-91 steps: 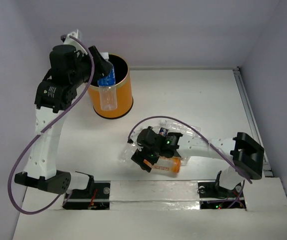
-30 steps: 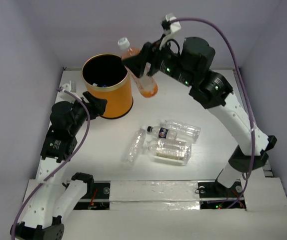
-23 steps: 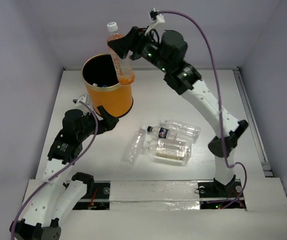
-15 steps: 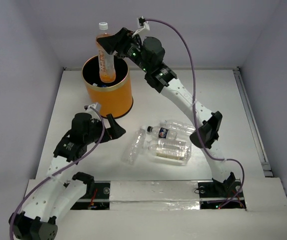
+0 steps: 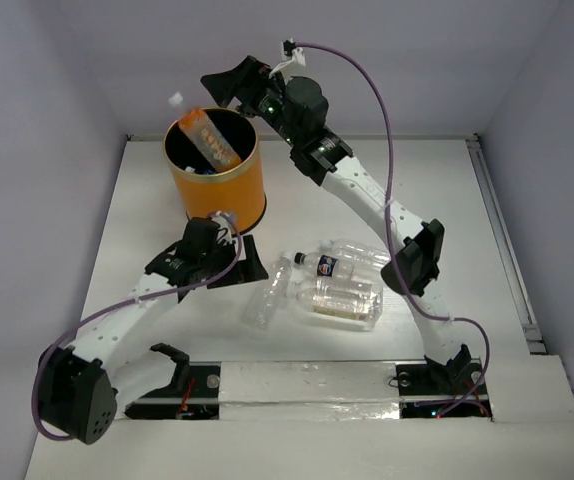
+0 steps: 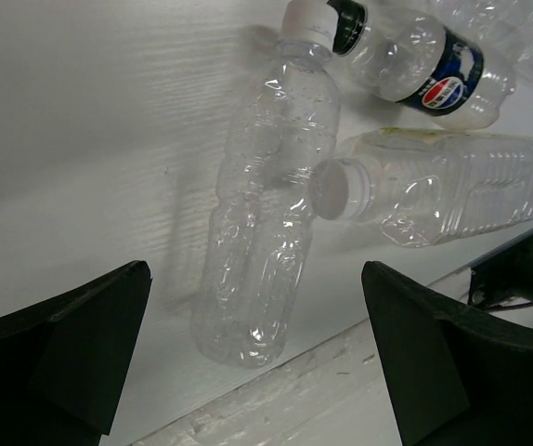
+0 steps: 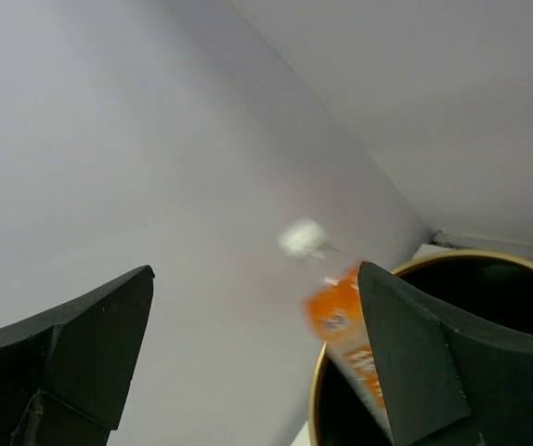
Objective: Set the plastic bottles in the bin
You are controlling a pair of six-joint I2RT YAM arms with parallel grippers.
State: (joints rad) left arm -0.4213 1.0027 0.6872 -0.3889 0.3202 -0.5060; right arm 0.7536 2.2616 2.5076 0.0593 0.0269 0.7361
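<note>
Okay, left gripper and right gripper both wide open, empty. Clear bottle at left's 12 o'clock looks light, crushable, slick; pinch mid-body.

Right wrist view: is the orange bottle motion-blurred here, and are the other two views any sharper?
Right wrist: yes, the orange bottle is smeared and its white cap is a fuzzy blob, tilted in the bin. Top external: its cap end is blurred too; everything else is crisp under even light. Left wrist: the clear bottle is sharp, casting a soft shadow to its left.

Overhead across table; wrist views close on bottles, bin
</note>
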